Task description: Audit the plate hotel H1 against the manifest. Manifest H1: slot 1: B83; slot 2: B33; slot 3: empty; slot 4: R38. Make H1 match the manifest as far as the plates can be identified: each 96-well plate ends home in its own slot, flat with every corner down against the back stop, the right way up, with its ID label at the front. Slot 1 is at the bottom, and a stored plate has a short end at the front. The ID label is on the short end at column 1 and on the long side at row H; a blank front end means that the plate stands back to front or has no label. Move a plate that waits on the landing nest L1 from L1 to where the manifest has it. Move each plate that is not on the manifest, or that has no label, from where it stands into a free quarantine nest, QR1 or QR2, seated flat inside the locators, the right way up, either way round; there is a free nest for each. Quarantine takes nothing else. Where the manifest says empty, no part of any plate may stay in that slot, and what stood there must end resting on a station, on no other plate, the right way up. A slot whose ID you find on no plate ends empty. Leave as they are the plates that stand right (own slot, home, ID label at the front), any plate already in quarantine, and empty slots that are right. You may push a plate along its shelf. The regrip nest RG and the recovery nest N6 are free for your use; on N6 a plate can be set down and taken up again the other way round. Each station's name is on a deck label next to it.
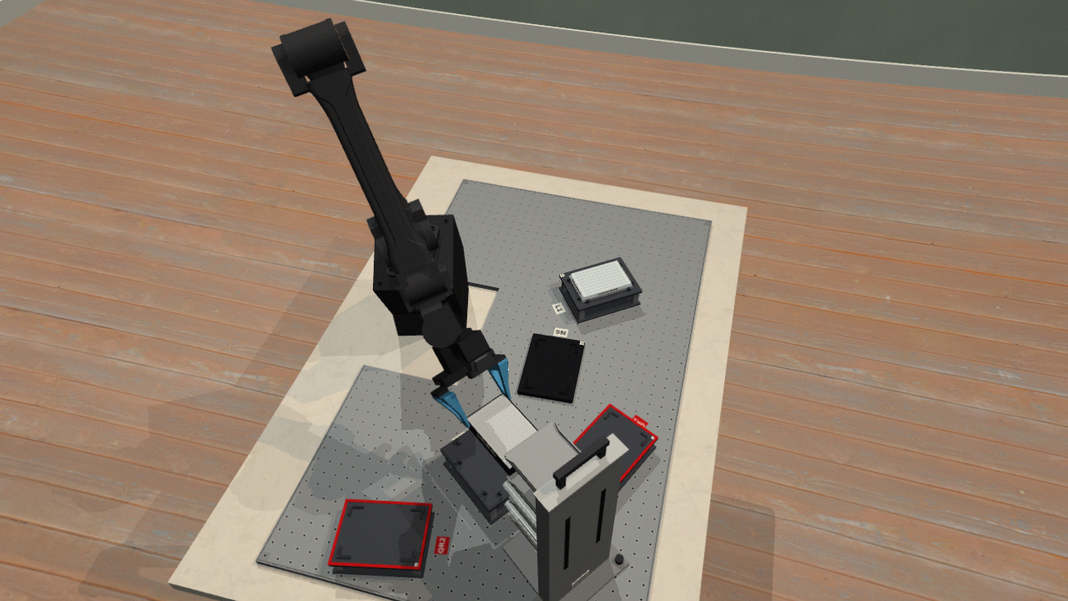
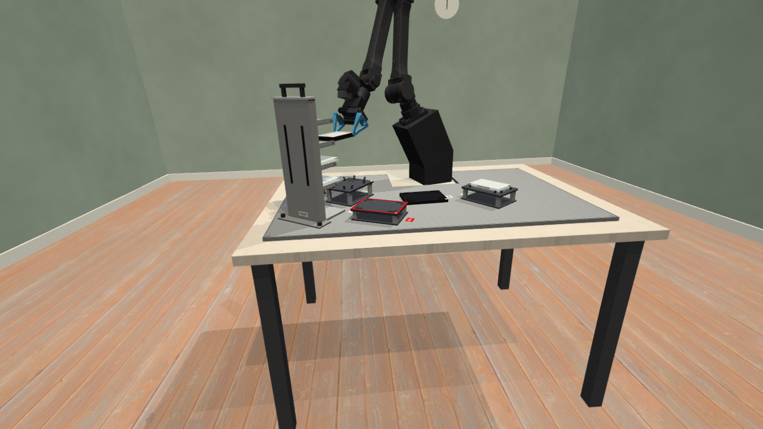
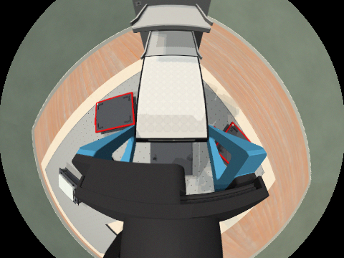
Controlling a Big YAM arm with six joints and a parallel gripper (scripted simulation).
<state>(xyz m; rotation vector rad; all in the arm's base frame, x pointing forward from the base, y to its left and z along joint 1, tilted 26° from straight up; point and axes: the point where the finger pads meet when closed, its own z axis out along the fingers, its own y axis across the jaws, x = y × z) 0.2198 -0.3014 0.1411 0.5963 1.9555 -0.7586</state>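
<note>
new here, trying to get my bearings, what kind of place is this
Likely a lab automation bench: a plate hotel with stacked shelves, a well plate on a nest, red-edged quarantine nests, and a robot arm's gripper at the hotel.

Green walls (image 2: 160,64), plank floor (image 2: 133,320), black-legged wooden table (image 2: 427,242).
</note>
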